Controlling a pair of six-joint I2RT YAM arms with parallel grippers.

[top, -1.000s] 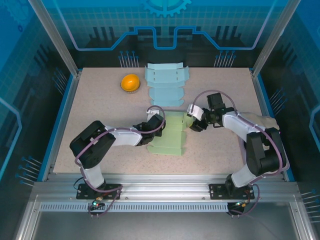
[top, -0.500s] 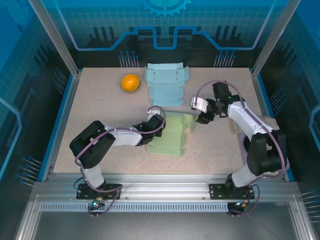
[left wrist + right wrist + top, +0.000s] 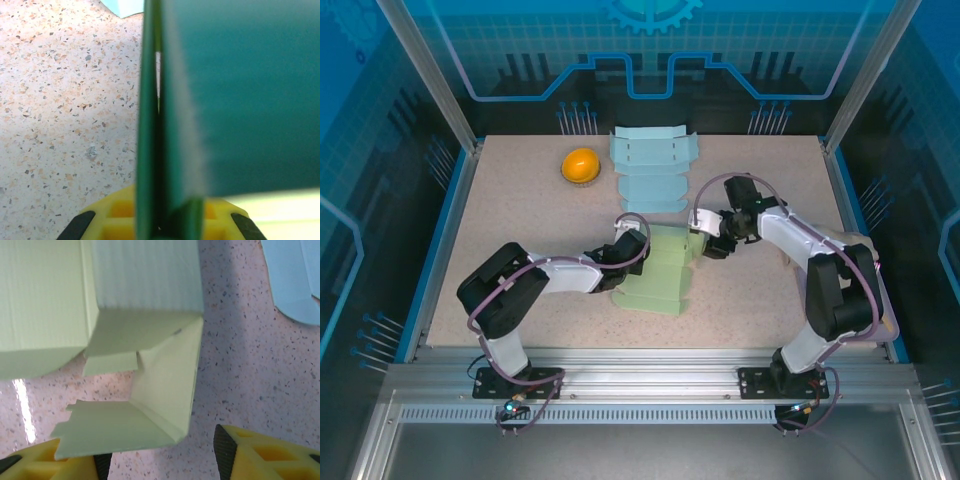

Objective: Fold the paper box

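Observation:
The pale green paper box (image 3: 658, 268) lies part-folded at the table's centre. My left gripper (image 3: 622, 252) is shut on its left edge. In the left wrist view that sheet (image 3: 150, 125) stands edge-on between the yellow fingers (image 3: 115, 212), and a folded panel (image 3: 250, 90) fills the right side. My right gripper (image 3: 706, 244) stands open at the box's upper right corner. In the right wrist view a raised corner flap (image 3: 165, 385) sits between the fingertips (image 3: 227, 447) of the open gripper (image 3: 160, 460), whose left finger lies under the flap's lower panel.
Flat light blue box blanks (image 3: 652, 170) lie at the back centre, and their corner shows in the right wrist view (image 3: 292, 280). An orange round object (image 3: 580, 165) sits at the back left. Speckled tabletop (image 3: 760, 300) lies bare to the right and in front.
My right gripper pulled back to the right and away from the box, then returned to its upper right corner. The left gripper kept its grip, and the box shifted slightly.

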